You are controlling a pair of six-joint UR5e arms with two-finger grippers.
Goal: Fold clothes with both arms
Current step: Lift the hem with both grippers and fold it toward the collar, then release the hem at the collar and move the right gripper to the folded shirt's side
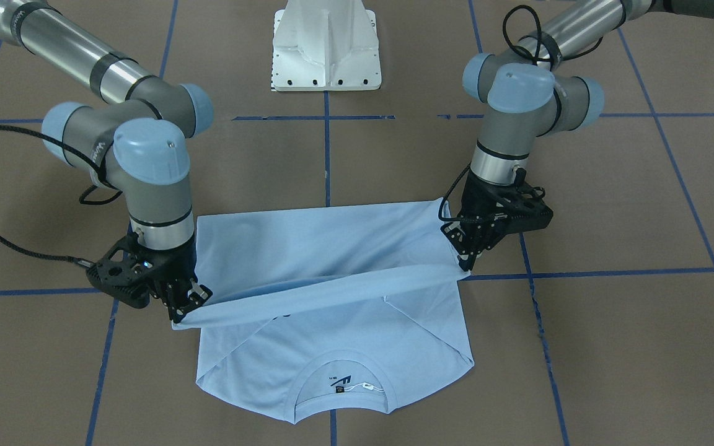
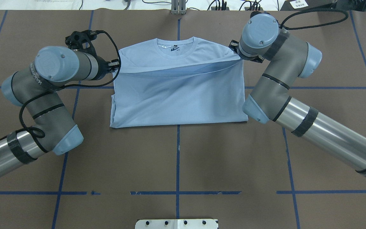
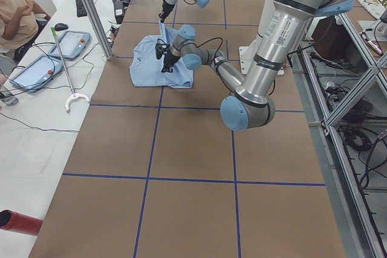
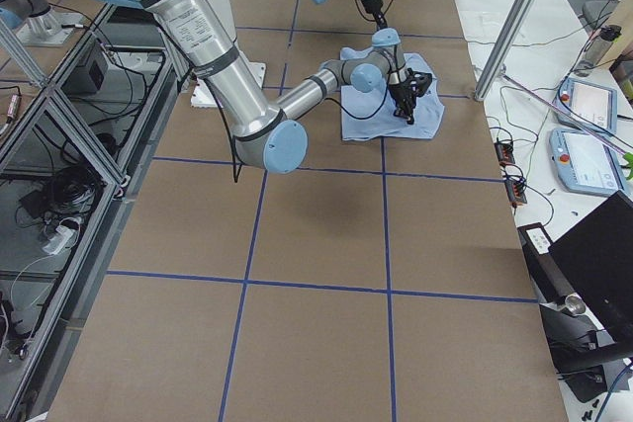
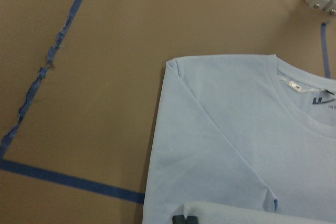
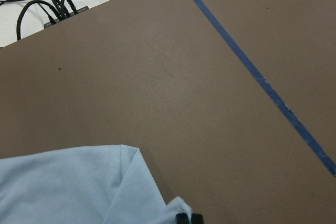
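shirt (image 1: 332,241) lies mid-surface (image 1: 611,347), collar away from the robot, sleeves tucked in. left gripper (image 1: 463,263): jaws pinched shut on one corner of the folded-over edge. right gripper (image 1: 182,313): jaws shut on the other corner. That edge is lifted and stretched between them, just short of the collar.
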